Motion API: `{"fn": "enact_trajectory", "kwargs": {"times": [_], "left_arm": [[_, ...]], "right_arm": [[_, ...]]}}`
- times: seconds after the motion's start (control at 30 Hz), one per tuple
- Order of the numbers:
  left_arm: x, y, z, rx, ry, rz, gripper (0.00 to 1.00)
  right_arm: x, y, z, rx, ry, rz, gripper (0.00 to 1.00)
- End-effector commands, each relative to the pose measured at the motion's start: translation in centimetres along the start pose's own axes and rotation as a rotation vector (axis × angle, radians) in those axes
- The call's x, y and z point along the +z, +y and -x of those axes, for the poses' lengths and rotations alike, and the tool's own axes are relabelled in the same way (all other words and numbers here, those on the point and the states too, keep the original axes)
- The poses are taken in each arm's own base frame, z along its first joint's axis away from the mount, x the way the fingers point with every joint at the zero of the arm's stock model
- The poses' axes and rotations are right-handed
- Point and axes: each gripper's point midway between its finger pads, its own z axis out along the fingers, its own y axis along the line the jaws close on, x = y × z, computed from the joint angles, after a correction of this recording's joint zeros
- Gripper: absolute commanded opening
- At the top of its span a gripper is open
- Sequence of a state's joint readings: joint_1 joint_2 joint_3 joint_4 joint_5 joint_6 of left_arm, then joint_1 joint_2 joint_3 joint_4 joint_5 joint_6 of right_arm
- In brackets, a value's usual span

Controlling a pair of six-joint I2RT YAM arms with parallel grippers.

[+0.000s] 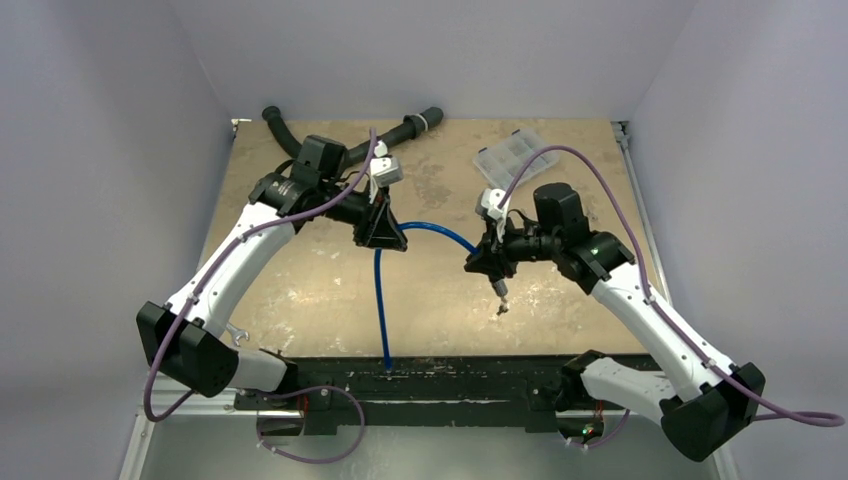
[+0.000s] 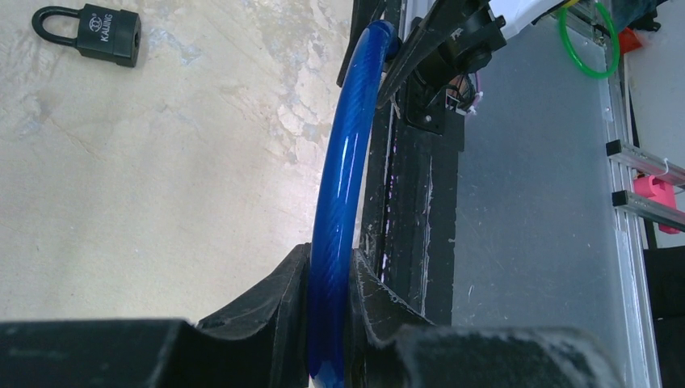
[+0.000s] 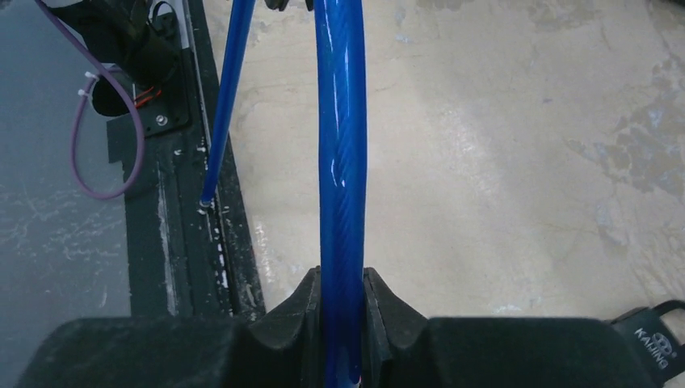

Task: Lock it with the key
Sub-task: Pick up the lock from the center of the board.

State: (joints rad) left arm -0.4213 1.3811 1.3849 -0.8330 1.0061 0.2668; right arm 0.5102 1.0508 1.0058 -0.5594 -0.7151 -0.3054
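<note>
White arms (image 1: 235, 262) with black joints (image 1: 195, 350), purple cables (image 1: 549, 150).

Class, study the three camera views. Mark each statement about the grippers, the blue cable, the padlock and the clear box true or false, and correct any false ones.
1. The left gripper and the right gripper are both shut on the blue cable. True.
2. The padlock is held in the left gripper. False: it lies on the table, apart from the blue cable.
3. The clear compartment box sits at the near edge between the arm bases. False: it sits toward the far right of the table.
4. One end of the blue cable reaches the dark strip at the table's near edge. True.
</note>
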Motion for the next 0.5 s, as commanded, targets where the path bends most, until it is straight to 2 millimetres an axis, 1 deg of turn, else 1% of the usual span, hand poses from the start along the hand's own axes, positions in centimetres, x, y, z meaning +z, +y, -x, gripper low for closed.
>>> {"fn": "enact_trajectory", "kwargs": {"times": [0.0, 0.03, 0.1, 0.17, 0.27, 0.37, 0.43, 0.47], "left_arm": [[-3.3, -2.0, 9.3, 0.357, -0.260, 0.049, 0.00], [-3.4, -2.1, 9.5, 0.357, -0.263, 0.052, 0.00], [-3.7, -2.4, 10.1, 0.363, -0.275, 0.062, 0.00], [-3.9, -3.3, 10.9, 0.341, -0.287, 0.053, 0.00], [-4.0, -6.0, 12.1, 0.332, -0.301, -0.007, 0.00], [-5.1, -8.2, 13.6, 0.349, -0.329, -0.053, 0.00], [-5.9, -10.1, 15.2, 0.321, -0.368, -0.109, 0.00], [-6.3, -11.0, 16.3, 0.332, -0.404, -0.144, 0.00]], "right_arm": [[-0.8, 0.8, 2.3, -0.052, -0.069, 0.016, 0.04], [-0.9, 0.9, 2.2, -0.049, -0.065, 0.014, 0.00], [-1.0, 0.4, 2.3, -0.071, -0.072, -0.018, 0.00], [-1.3, -0.4, 2.9, -0.095, -0.107, -0.073, 0.00], [-1.8, -0.5, 4.1, -0.121, -0.174, -0.107, 0.00], [-2.1, -0.4, 4.9, -0.142, -0.211, -0.118, 0.00], [-2.3, -0.2, 5.3, -0.157, -0.227, -0.113, 0.00], [-2.4, -0.1, 5.4, -0.159, -0.234, -0.111, 0.00]]}}
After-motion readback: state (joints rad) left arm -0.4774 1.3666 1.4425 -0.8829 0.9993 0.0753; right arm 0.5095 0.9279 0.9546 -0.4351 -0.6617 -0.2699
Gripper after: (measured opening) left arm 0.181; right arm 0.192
